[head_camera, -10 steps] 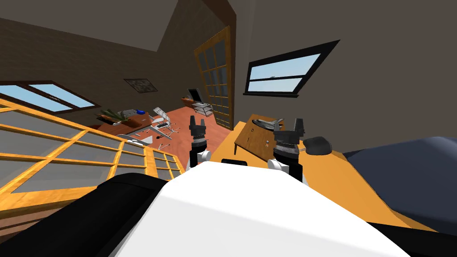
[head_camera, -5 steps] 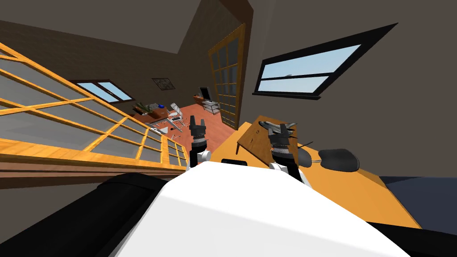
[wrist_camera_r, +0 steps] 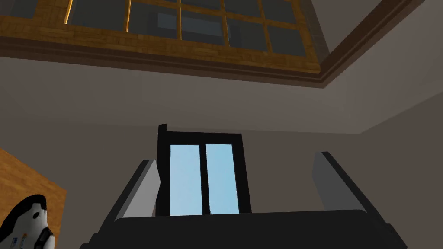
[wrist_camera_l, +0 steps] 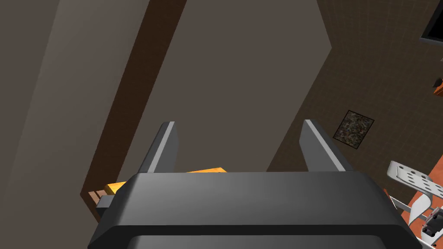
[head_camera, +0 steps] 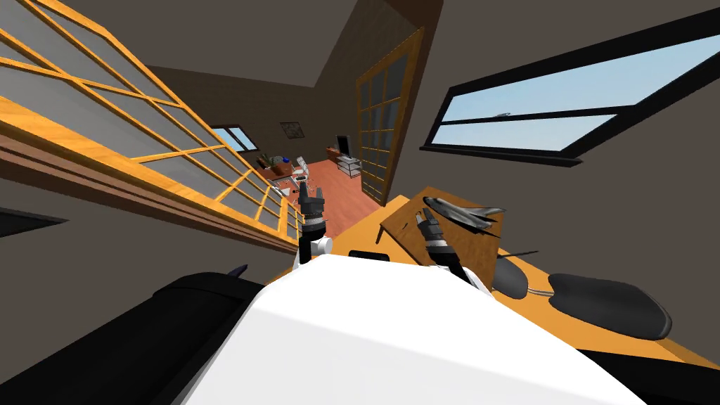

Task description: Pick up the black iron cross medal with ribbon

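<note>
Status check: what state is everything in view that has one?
Left gripper: fingers open, empty.
Right gripper: fingers open, empty, near the model shuttle.
Model shuttle: upright on the brown board, untouched.
Paned door: open.

Landmark: small table. Model plane sits on its right part. Right gripper hangs over the table's near side, just beside the plane. Left gripper is well left of the table, off its edge. Floor runs off the table's near right, with a black chair standing there (metal bars between its seat and backrest). Glazed door stands behind the table's left corner, the window is on the wall to its right, and a chair is far behind-left.
</note>
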{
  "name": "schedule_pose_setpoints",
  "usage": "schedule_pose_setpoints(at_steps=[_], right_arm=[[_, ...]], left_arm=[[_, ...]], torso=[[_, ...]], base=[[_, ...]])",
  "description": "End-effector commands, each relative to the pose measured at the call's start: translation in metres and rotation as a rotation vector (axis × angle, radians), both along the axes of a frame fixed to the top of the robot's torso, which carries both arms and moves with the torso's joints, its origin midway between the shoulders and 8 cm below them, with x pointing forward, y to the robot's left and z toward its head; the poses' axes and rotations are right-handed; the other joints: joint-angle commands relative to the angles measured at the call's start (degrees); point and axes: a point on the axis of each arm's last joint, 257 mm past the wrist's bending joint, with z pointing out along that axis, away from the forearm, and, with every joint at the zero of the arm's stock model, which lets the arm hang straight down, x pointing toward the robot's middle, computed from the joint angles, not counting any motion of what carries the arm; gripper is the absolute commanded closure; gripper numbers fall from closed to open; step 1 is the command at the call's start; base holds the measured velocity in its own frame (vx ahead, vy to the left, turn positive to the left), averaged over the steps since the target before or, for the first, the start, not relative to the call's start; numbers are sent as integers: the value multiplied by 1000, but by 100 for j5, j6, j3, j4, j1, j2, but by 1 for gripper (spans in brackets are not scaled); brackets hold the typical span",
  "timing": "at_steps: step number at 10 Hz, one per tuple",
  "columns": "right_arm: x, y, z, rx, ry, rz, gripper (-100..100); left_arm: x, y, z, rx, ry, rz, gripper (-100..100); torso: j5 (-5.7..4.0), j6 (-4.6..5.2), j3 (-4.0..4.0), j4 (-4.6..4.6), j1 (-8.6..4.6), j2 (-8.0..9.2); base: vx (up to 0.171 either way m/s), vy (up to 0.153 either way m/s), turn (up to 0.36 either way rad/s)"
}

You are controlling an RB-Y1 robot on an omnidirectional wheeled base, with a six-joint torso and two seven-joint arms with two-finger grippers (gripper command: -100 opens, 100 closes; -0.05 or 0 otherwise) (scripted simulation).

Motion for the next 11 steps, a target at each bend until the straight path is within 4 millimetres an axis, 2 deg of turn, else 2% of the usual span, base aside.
schedule_pose_setpoints(at_steps=[1, 2, 3, 5, 6, 7, 8, 11], right_arm=[[-8, 1, -38, -78, 95, 11, -100], [-13, -4, -63, -129, 155, 18, -100], [-13, -4, -63, -129, 156, 17, -100], [-29, -17, -113, -237, 280, 32, -100], [-29, -17, -113, -237, 280, 32, -100], [-40, -25, -138, -295, 343, 40, -100], [-40, -25, -138, -295, 343, 40, -100], [-84, -56, -210, -463, 532, 66, -100]], left_arm=[[0, 0, 0, 0, 0, 0, 0], [0, 0, 0, 0, 0, 0, 0], [0, 0, 0, 0, 0, 0, 0], [0, 0, 0, 0, 0, 0, 0], [0, 0, 0, 0, 0, 0, 0], [0, 0, 0, 0, 0, 0, 0], [0, 0, 0, 0, 0, 0, 0], [0, 0, 0, 0, 0, 0, 0]], torso=[[0, 0, 0, 0, 0, 0], [1, 1, 0, 0, 3, 0], [1, 0, -2, 0, 3, -4], [3, 0, -7, -2, 11, -13], [3, 1, -8, -3, 10, -14], [2, 4, -9, -3, 12, -17], [3, 1, -10, -3, 15, -17], [3, 1, -11, -4, 10, -20]], base=[[-44, -54, 366], [-38, -58, 350], [-25, -40, 319], [-20, -31, 433], [-18, -31, 215], [-17, -22, 356], [-12, -22, 168], [-13, -29, 390]])
